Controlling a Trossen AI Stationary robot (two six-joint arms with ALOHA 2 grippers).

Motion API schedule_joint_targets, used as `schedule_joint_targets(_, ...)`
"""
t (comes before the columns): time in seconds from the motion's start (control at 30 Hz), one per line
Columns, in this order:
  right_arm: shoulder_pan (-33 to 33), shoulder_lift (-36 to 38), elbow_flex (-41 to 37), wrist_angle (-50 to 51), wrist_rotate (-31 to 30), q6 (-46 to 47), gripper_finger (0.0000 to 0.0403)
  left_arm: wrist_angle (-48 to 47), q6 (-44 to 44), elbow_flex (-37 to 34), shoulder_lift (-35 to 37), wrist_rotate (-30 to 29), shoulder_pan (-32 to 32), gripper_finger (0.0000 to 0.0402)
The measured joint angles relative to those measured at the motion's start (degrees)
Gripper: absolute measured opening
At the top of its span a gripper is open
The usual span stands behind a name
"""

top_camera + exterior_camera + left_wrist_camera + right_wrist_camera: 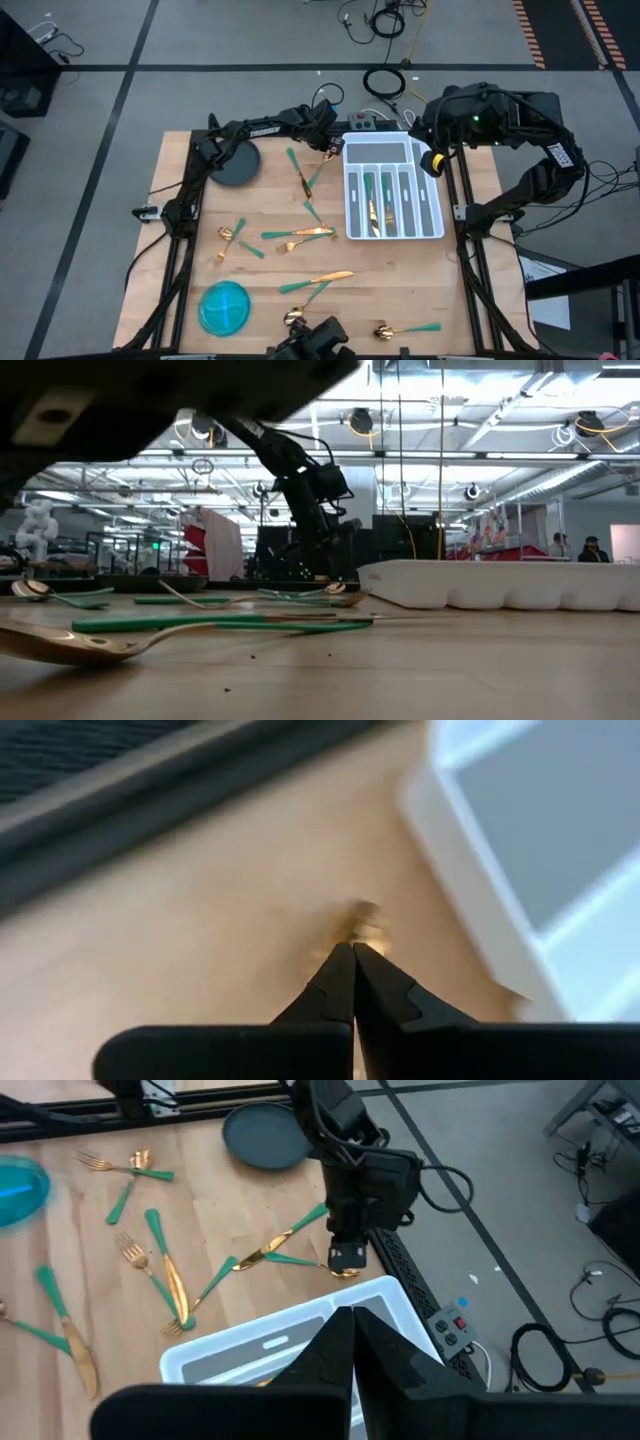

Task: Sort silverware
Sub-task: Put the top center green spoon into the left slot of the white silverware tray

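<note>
Silverware with gold heads and teal handles lies scattered over the wooden table (270, 215). Two pieces lie in the white tray (385, 152). My left gripper (352, 948) is shut and slants down at the table's far middle, beside the tray's far left corner. Its tips are at the gold head (362, 920) of a spoon (300, 1262) that lies flat on the wood. My right gripper (352, 1312) is shut with nothing in it, high above the tray's far end. My left gripper has its shut fingertips (347, 1256) at the spoon's gold head (345, 1270), slanting down from the table's left. The teal handle lies on the wood toward the left. The view is blurred, so I cannot tell whether the tips touch the head or hold it.
A dark round plate (237, 163) sits at the far left and a blue bowl (224, 306) at the near left. Loose forks (290, 238), a knife (320, 279) and spoons (405, 328) lie across the middle and the near edge. A power strip (365, 123) lies beyond the far edge.
</note>
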State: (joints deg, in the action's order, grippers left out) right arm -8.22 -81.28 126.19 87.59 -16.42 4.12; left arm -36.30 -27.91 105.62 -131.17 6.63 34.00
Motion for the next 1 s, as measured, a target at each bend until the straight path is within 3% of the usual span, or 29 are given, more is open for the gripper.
schedule_joint_targets(0.1,1.0,0.0,0.0,0.0,0.0,0.8,0.0,1.9,-0.6,0.5,0.0,9.9,1.7,0.0)
schedule_joint_targets(0.17,1.6,0.0,0.0,0.0,0.0,1.3,0.0,5.3,-2.8,0.7,0.0,12.4,2.8,0.0)
schedule_joint_targets(0.33,3.6,0.0,0.0,0.1,0.0,2.5,0.0,3.0,-0.4,3.4,0.0,3.0,4.8,0.0)
schedule_joint_targets(0.53,5.0,0.0,0.0,0.0,0.0,2.5,0.0,-5.3,19.7,5.6,0.0,-5.2,5.9,0.0)
schedule_joint_targets(0.83,5.0,0.0,0.0,-3.6,0.0,2.9,0.0,-9.3,50.0,5.6,0.0,-3.0,3.5,0.0)
schedule_joint_targets(1.0,5.1,-0.1,0.0,-4.4,0.0,5.1,0.0,-5.8,55.1,5.6,-0.2,0.4,2.8,0.0)
